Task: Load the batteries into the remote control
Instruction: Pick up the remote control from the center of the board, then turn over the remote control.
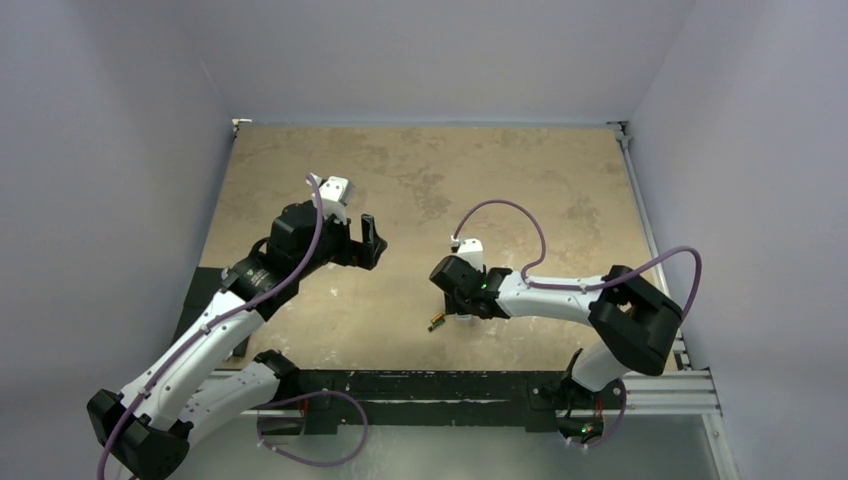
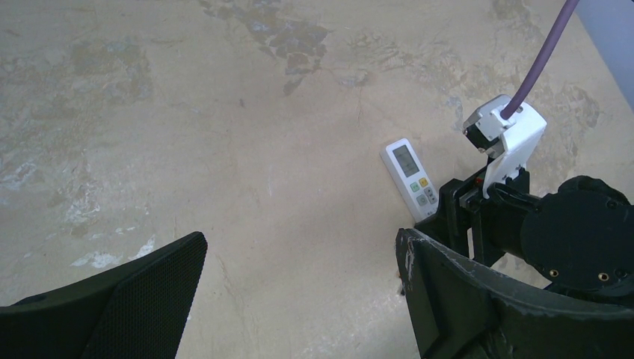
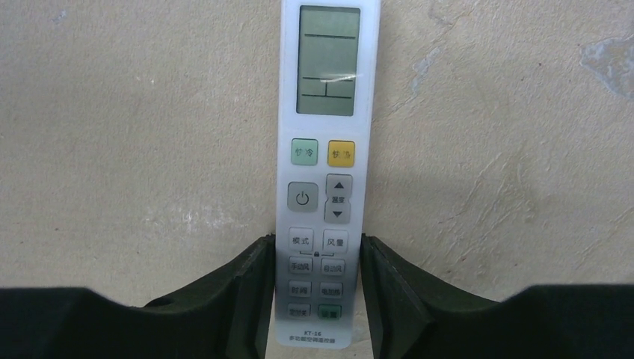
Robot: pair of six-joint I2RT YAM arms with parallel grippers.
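From above, the mottled tan stone-look bench carries both arms. The left hand hangs wide open and empty, well apart from the right hand, which sits low over the bench. Just beside the right hand, toward the near edge, lie 2 tiny cylindrical batteries, one orange-gold and one green. I can find no third one.

From the left wrist, the slim white plastic remote control lies flat on the bench, screen and buttons up. Its near end is hidden behind the right arm's black body.

From the right wrist, the right hand's 2 black pads press against both long edges of the remote at its lower button rows. How firm the pinch is I cannot tell.

The remote looks light, stiff and smooth-shelled, so likely slippery. Its thin side edges are the sensible hold, nearer mid-length for balance. The batteries should be hard, light and prone to roll, so pinch each across its barrel.
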